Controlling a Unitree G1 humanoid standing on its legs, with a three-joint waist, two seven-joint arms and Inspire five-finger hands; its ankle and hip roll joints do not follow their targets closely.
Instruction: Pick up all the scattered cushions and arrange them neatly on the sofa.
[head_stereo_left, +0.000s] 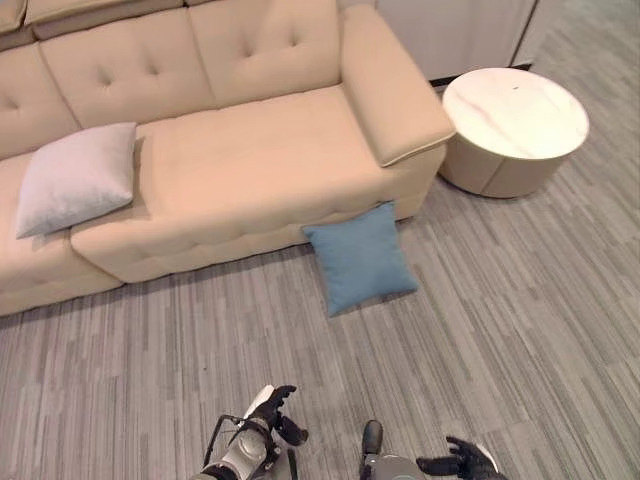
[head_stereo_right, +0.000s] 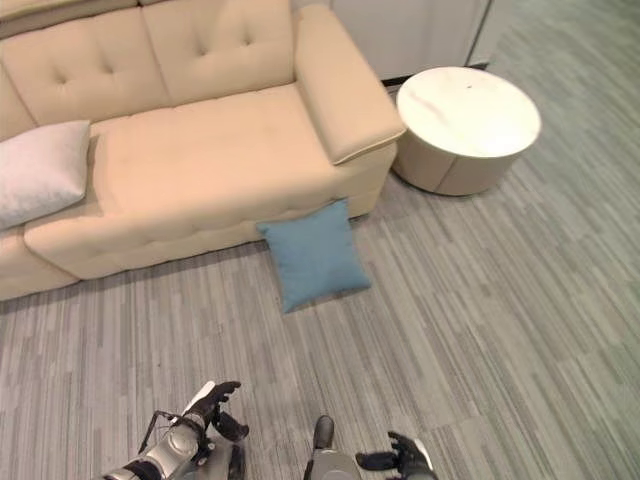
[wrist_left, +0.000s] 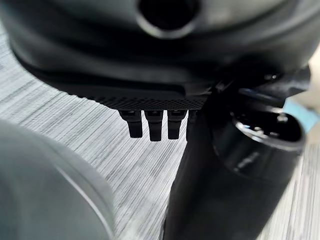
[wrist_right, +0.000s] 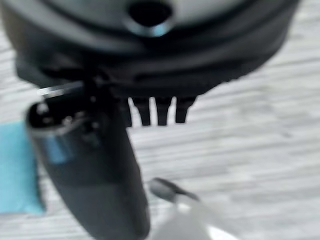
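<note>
A square blue fabric cushion (head_stereo_left: 360, 257) lies on the grey wood-plank floor (head_stereo_left: 520, 320), its upper edge touching the front base of the beige tufted upholstered sofa (head_stereo_left: 250, 160), below the sofa's right armrest. A pale grey-white square cushion (head_stereo_left: 76, 177) rests flat on the sofa's seat, on the left part, straddling the seam between 2 seat sections. A round white-topped side table with a beige drum base (head_stereo_left: 514, 128) stands on the floor just beside the armrest.

The left hand (head_stereo_left: 272, 412) hovers low at the lower edge of the head views, well apart from the blue cushion, its fingers relaxed and spread with nothing in them; its wrist view shows short straight fingertips (wrist_left: 152, 126) over bare floor. The right hand (head_stereo_left: 462, 462) sits at the lower right, likewise loosely open and empty, its fingertips (wrist_right: 162, 112) straight above the floor, with the blue cushion visible off to one side.
</note>
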